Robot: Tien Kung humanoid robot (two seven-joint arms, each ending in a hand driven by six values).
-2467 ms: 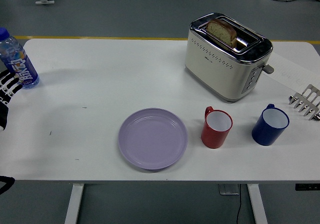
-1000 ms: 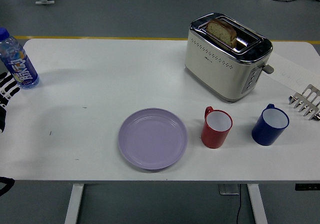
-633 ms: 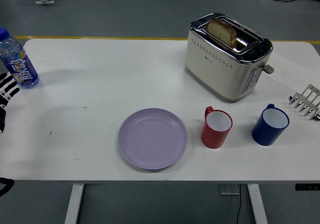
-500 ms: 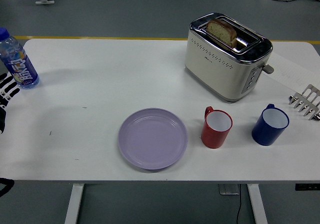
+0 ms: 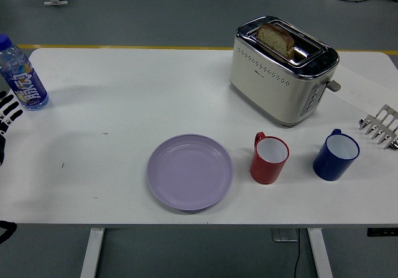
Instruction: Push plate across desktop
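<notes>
The plate [image 5: 189, 172] sits near the tabletop's [image 5: 124, 104] near edge, just left of a red mug [image 5: 269, 158], while the left hand [image 5: 6, 119] shows at the left edge, fingers' state unclear.

Very little print could be read: the water bottle [image 5: 22, 74] at the far left of the surface [image 5: 124, 97] carried a blue label with white characters, too blurred to make out. The cream toaster [image 5: 283, 69] bore a small dark mark on its near side, likely a brand name, but it was too small to tell
</notes>
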